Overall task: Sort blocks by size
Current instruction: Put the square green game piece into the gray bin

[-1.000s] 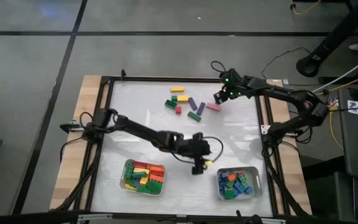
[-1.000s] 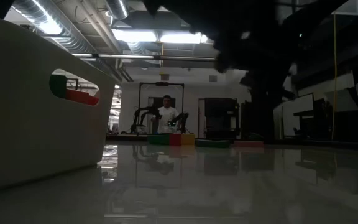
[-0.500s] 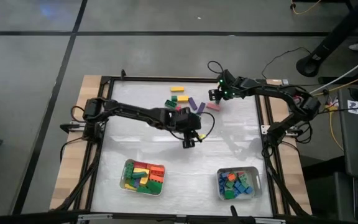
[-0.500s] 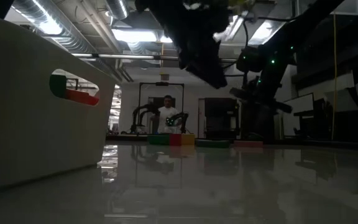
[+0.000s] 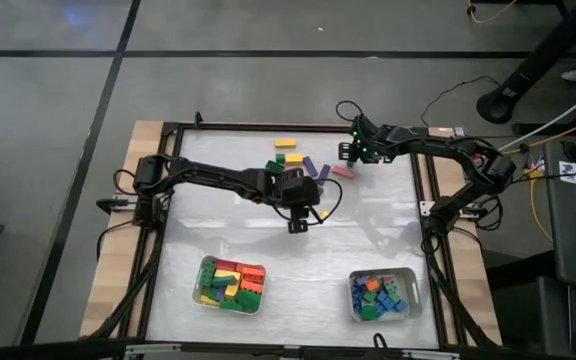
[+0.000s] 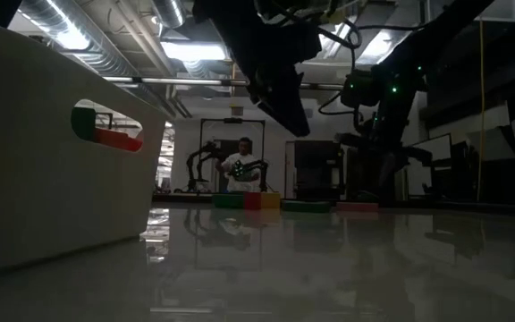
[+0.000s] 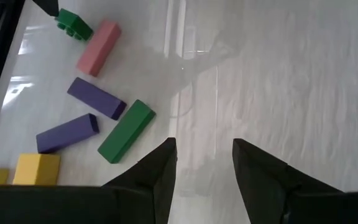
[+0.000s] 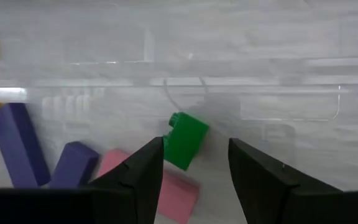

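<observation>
Sorted stock: we count two pale trays near the table's front edge. The left tray (image 5: 204,283) holds a heap of red, yellow and green blocks (image 5: 232,284); the right tray (image 5: 409,290) holds mostly blue and green ones (image 5: 379,296). Which size goes in which, we cannot tell from above.

Unsorted stock: a loose cluster near the table's (image 5: 368,235) far edge, about mid-width. We list a yellow long block (image 5: 285,144), two purple long blocks (image 7: 96,98) (image 7: 66,132), a green long block (image 7: 127,130), a pink long block (image 7: 98,47) and a few short pieces.

Left gripper (image 7: 202,158): above bare tabletop just in front of the cluster, fingers spread, nothing between them.

Right gripper (image 8: 195,165): at the cluster's right end; a small green block (image 8: 186,139) shows in the gap of its spread fingers, just beyond the pink long block. It is not pinched, merely lying there.

Standing: we judge the sort well over half done, with roughly ten pieces left.
</observation>
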`<state>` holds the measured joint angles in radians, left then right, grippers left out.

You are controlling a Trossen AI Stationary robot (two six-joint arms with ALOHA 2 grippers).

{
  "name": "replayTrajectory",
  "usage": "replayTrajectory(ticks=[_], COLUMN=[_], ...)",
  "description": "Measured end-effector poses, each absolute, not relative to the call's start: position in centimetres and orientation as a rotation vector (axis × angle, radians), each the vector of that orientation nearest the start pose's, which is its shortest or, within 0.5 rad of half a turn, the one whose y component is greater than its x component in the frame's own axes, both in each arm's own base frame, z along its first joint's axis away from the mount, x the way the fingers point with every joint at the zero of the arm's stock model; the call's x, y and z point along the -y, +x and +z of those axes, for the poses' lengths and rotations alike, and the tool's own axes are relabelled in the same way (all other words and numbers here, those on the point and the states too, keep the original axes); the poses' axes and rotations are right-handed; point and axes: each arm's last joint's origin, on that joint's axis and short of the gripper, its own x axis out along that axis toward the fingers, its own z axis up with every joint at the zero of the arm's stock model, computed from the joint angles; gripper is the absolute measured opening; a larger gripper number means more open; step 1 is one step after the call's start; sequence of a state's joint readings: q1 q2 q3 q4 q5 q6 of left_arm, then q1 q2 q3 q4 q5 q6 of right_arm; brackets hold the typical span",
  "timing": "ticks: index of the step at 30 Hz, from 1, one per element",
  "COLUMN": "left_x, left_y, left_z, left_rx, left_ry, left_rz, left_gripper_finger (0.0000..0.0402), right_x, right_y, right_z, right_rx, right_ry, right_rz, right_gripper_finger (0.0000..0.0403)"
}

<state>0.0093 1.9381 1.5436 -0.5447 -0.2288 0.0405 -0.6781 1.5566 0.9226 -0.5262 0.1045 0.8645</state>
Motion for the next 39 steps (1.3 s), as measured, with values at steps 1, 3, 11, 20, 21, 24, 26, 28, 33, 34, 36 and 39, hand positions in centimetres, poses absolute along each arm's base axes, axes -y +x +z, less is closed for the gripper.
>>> replayTrajectory(ticks=[1,3,11,20,21,24,26,28,33,34,36,39], left_x=[-1.0,-1.0,-1.0,-1.0,-1.0,-1.0,-1.0,-1.0,-1.0,-1.0,-1.0,-1.0], left_y=[42.1,42.1,42.1,42.1,42.1,42.1,42.1,42.1,41.9,41.9,41.8,41.8], left_z=[23.4,23.4,23.4,23.4,23.4,23.4,23.4,23.3,23.2,23.2,23.2,23.2], left_rx=[-0.94,-0.939,-0.938,-0.938,-0.939,-0.939,-0.94,-0.943,-0.96,-0.967,-0.971,-0.971], left_ry=[0.143,0.143,0.145,0.145,0.145,0.145,0.145,0.145,0.144,0.142,0.138,0.138], left_rz=[0.2,0.2,0.198,0.198,0.197,0.197,0.197,0.197,0.197,0.198,0.2,0.2], left_gripper_finger=[0.0143,0.0143,0.0143,0.0143,0.0143,0.0143,0.0143,0.0143,0.0143,0.0143,0.0143,0.0143], right_x=[18.2,18.2,18.3,18.9,19.0,19.2,19.1,19.2,19.3,19.4,19.4,19.4], right_y=[22.3,22.3,22.5,23.2,23.3,23.6,23.6,23.6,23.8,23.8,23.9,23.9], right_z=[18.2,18.2,17.7,16.3,16.2,15.9,15.3,14.9,14.1,14.0,14.0,14.0], right_rx=[-0.785,-0.781,-0.774,-0.78,-0.77,-0.762,-0.79,-0.804,-0.835,-0.84,-0.847,-0.869], right_ry=[1.06,1.06,1.1,1.106,1.106,1.11,1.114,1.112,1.106,1.1,1.089,1.052], right_rz=[-1.162,-1.16,-1.184,-1.183,-1.178,-1.167,-1.176,-1.178,-1.181,-1.178,-1.171,-1.144], right_gripper_finger=[0.0179,0.0179,0.0179,0.0179,0.0179,0.0179,0.0179,0.0179,0.0178,0.0175,0.0163,0.0139])
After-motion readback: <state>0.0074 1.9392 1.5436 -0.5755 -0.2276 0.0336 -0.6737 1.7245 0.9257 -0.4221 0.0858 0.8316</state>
